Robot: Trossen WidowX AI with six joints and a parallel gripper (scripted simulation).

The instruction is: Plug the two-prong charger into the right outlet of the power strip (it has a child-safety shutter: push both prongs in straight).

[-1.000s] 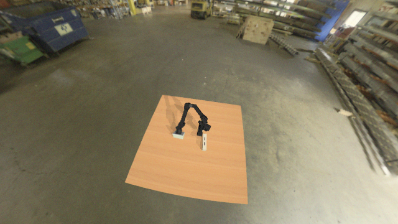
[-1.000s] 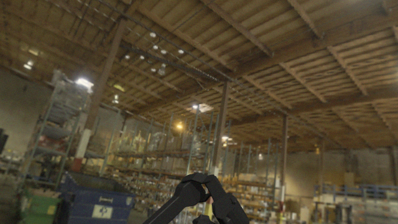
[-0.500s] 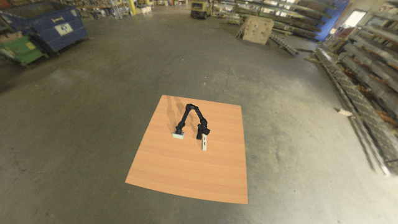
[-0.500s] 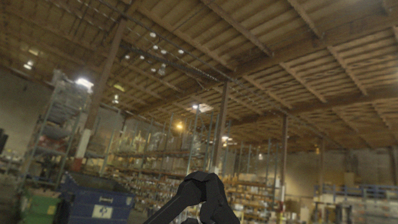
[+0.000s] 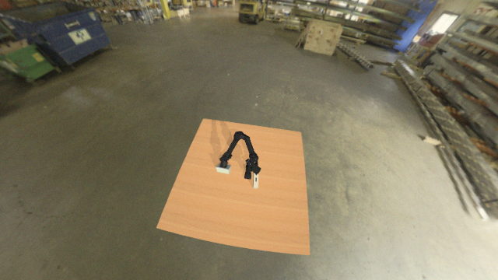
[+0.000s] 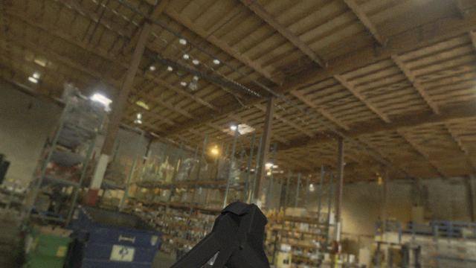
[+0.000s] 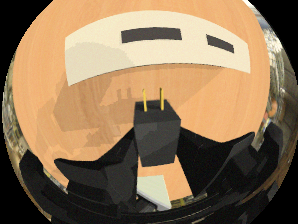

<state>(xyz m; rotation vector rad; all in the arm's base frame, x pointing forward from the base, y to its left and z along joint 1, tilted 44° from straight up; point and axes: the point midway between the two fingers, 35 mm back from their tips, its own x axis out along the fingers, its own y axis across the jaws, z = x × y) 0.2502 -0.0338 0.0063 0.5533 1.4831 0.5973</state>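
claw [image 7: 154, 163] closed firm on the dark body of the charger [image 7: 156, 137], fingers held partway apart by it, one dark finger on each side. the two brass prongs [image 7: 152, 99] point away from the claw, toward the power strip [image 7: 157, 46].

in the wrist view the strip lies across the far side of the wood, a white bar with two dark slots: one long slot [image 7: 150, 34] about centre, a shorter one [image 7: 220, 44] off to the right. prongs stop short of the strip, apart from it, bare wood between. they line up closer to the centre slot than to the right one.

risks, as i judge them: the right outlet is the goal, so pushing from this line would land the prongs on the wrong opening or on plain casing. a slight tilt in the charger would bring one prong in ahead of the other, and the shutter would likely stay shut and jam the push. the strip looks loose on the board [image 5: 237, 218]; an off-centre shove could skid it.

arm pose: from the top view the arm [image 5: 241, 149] rises from its pale base [image 5: 223, 169], peaks at a sharp elbow, then drops steeply, wrist bent down over the far end of the strip [image 5: 255, 181]. the exterior view shows only the elbow [image 6: 238, 231] against rafters.
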